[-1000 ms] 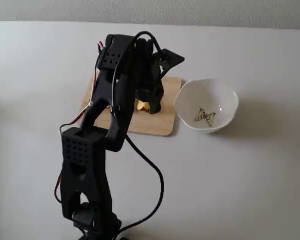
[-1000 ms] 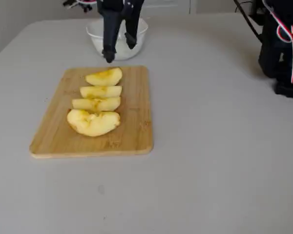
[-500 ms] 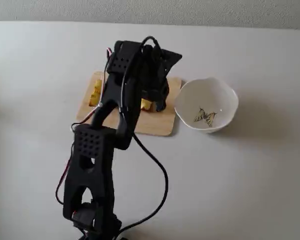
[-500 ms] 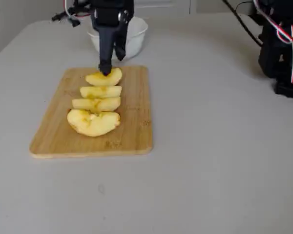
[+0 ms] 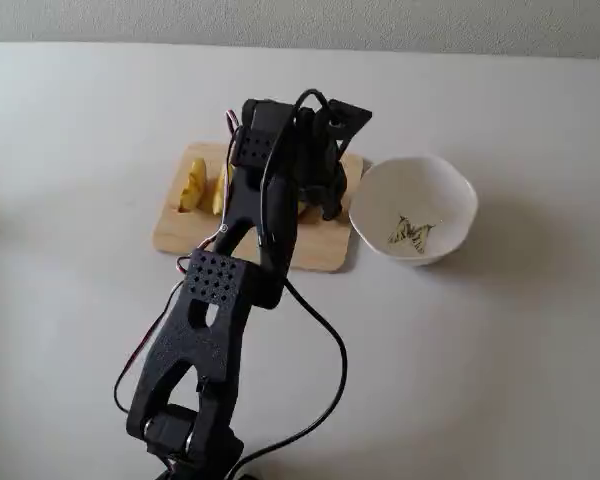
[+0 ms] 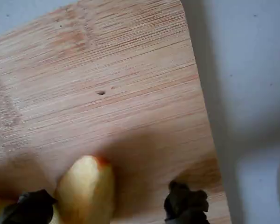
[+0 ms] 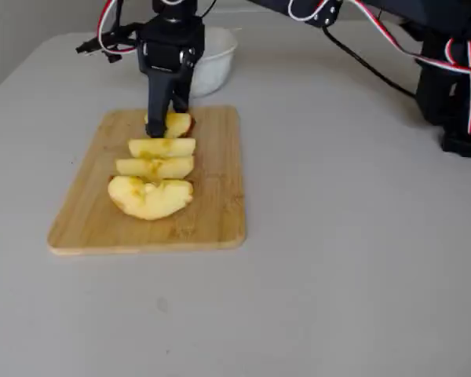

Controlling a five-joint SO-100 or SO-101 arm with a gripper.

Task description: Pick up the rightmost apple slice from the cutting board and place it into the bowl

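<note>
The cutting board (image 5: 315, 250) lies on the table with a row of apple slices on it. In a fixed view (image 7: 212, 204) the slice (image 7: 177, 124) nearest the bowl (image 7: 218, 63) lies at the far end of the row. My gripper (image 7: 169, 122) stands over that slice, tips down at the board. In the wrist view the slice (image 6: 86, 189) sits between the two dark fingertips (image 6: 184, 205). The left tip touches it and the right tip stands apart, so the gripper (image 6: 107, 207) is open. In a fixed view the gripper (image 5: 322, 203) hides this slice; the bowl (image 5: 450, 190) is empty.
Other slices (image 7: 162, 147) (image 7: 155, 166) and a larger blotchy wedge (image 7: 149, 196) lie in a row toward the board's near end. Two slices show at the board's left (image 5: 192, 185). A black cable (image 5: 325, 370) loops on the table beside the arm.
</note>
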